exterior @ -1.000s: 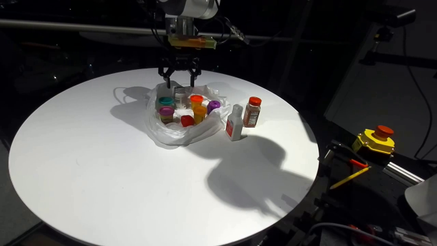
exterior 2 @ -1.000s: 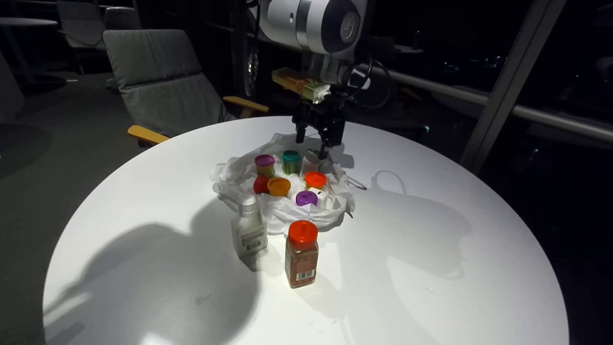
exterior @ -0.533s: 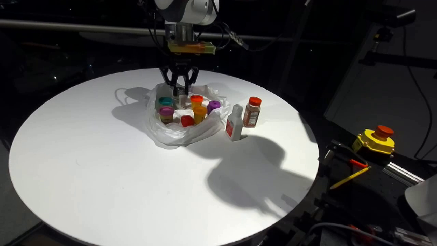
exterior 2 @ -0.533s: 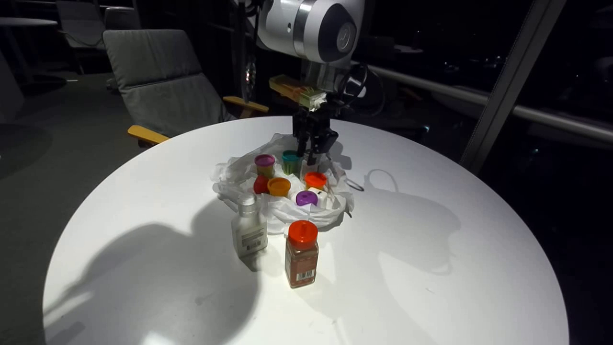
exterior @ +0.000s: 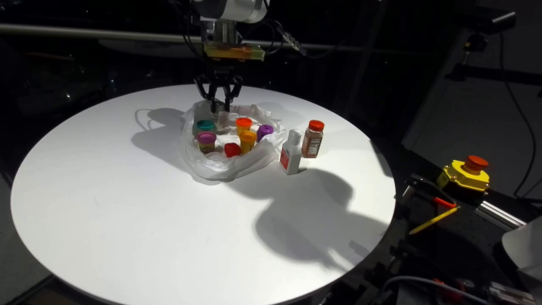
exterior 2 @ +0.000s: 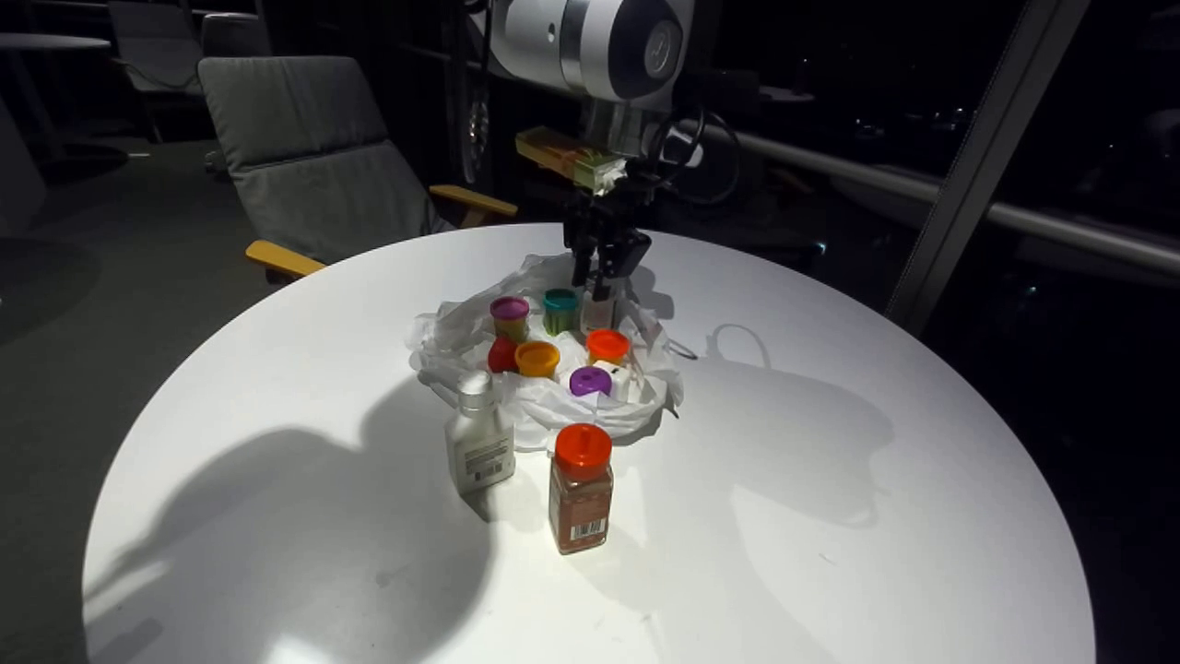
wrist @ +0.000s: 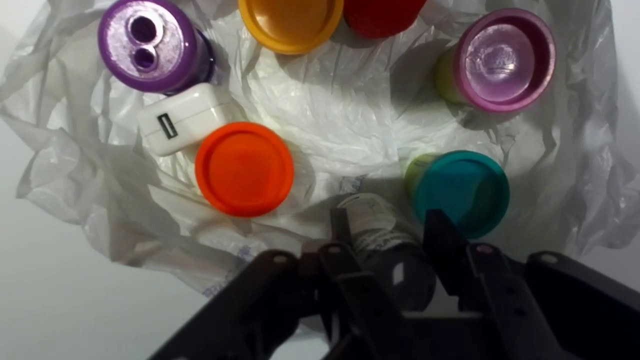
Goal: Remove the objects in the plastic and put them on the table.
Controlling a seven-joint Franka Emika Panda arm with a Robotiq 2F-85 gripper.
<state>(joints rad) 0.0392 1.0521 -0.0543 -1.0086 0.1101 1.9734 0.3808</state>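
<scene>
My gripper is shut on a dark-capped bottle, which leans between its fingers inside the plastic. Beside it in the wrist view is a teal-lidded tub, close to one finger. The bag also holds an orange-red-lidded tub, a white USB block, a purple sharpener-like piece, a yellow-orange-lidded tub, a red object and a pink-purple-lidded tub. On the table stand a white bottle and a red-capped jar.
Loose, crumpled bag walls rise around the group. A grey chair stands behind the table. Off the table's edge, an exterior view has a yellow box with a red button and a yellow pencil.
The gripper came down and closed from wide open onto the dark-capped bottle. Since then it has risen a little, and the bottle has shifted with it and tilted.
</scene>
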